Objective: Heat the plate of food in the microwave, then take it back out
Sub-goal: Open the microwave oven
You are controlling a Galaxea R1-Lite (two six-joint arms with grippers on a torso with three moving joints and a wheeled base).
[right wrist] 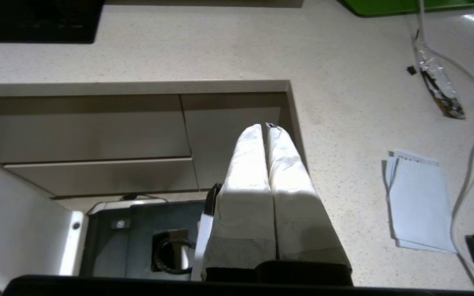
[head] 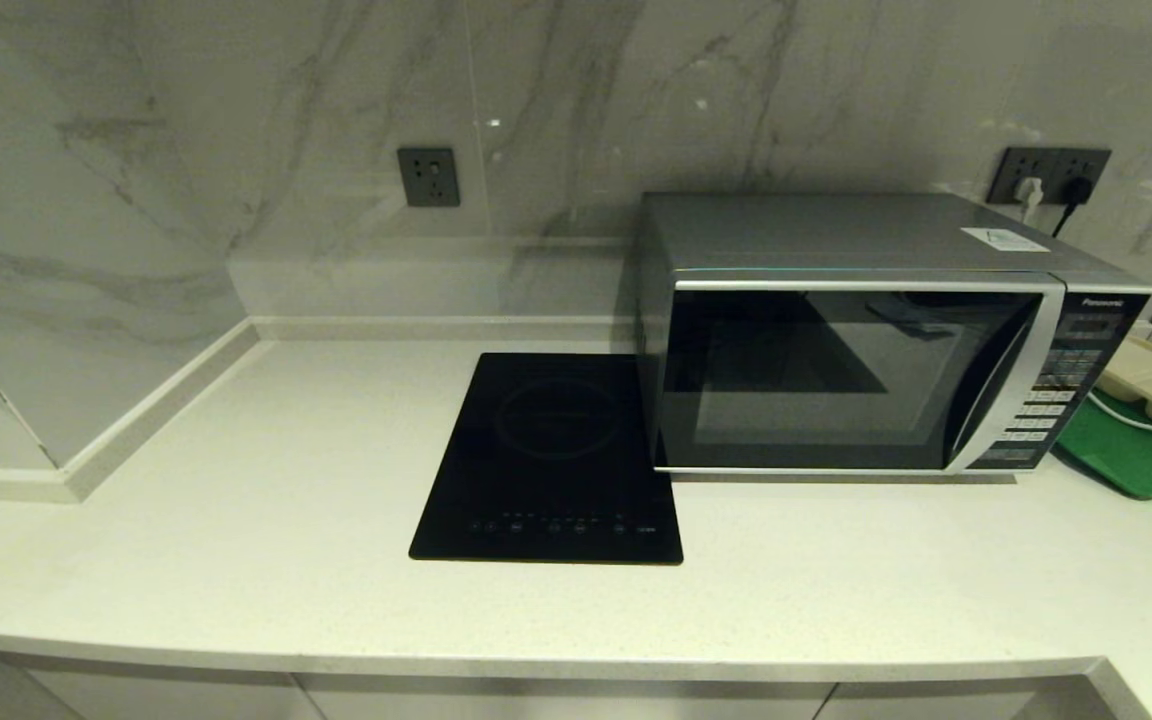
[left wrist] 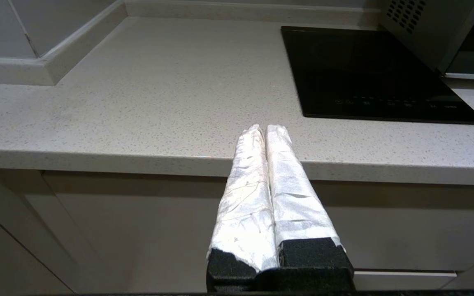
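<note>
Meanwhile, left gripper (left wrist: pixel 266 130) and right gripper (right wrist: pixel 266 129) fingers pressed together, empty, before the closed silver boxy microwave (head: pixel 866 340); I risk heating nothing.

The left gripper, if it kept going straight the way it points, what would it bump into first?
Probably the front edge of the counter. The left gripper, shut, points at that edge from in front of the cupboards, though depth is hard to judge.

Left gripper (left wrist: pixel 266 128): two long fingers (left wrist: pixel 245 197) wrapped in silvery-white tape, black foam at base. Right gripper (right wrist: pixel 265 126): same white wrap, black mount; dark body w/ screws, coiled black cable.
</note>
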